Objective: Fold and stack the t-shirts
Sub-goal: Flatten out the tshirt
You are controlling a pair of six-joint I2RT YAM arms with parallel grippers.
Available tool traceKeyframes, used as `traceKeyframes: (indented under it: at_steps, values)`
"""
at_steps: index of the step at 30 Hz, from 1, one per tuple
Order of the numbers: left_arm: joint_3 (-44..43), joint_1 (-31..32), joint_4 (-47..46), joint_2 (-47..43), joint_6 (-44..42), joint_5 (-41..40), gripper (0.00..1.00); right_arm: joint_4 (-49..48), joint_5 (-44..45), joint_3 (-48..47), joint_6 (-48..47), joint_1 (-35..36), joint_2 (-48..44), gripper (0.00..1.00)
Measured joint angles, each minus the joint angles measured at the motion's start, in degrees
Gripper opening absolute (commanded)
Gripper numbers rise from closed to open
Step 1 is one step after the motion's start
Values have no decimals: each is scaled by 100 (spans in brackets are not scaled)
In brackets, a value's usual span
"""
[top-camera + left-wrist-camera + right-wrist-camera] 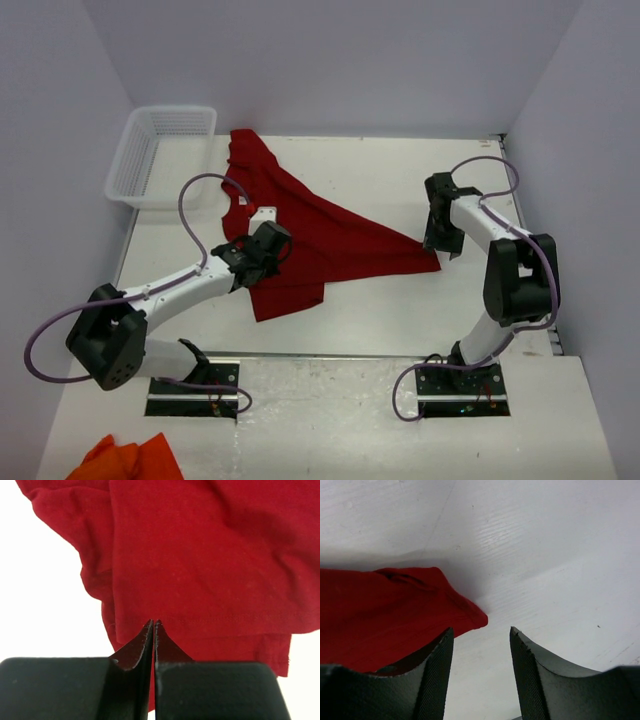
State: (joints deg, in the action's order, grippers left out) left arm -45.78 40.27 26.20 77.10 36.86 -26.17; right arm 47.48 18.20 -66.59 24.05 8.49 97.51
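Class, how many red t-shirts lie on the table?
1. The t-shirt lies spread in the middle of the table, right of the basket. Its folds may hide another.

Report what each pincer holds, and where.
Right pincer: open, holding nothing, beside the t-shirt corner. Left pincer: shut over its hem; grip cannot be told.

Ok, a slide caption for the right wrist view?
Right gripper, jaws open, hangs above the white table at a corner of the red t-shirt.
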Motion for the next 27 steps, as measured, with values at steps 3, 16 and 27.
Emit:
traceKeyframes:
  at_steps: [3,16,27]
  values:
    - [4,0,-37,-105,-2,118,1,-2,-142,22,-94,-101,4,45]
    - [7,0,-205,-382,-33,535,1,-74,-940,260,-337,-315,374,42]
    - [7,0,-267,-651,-118,647,2,74,-1071,26,-426,-452,715,40]
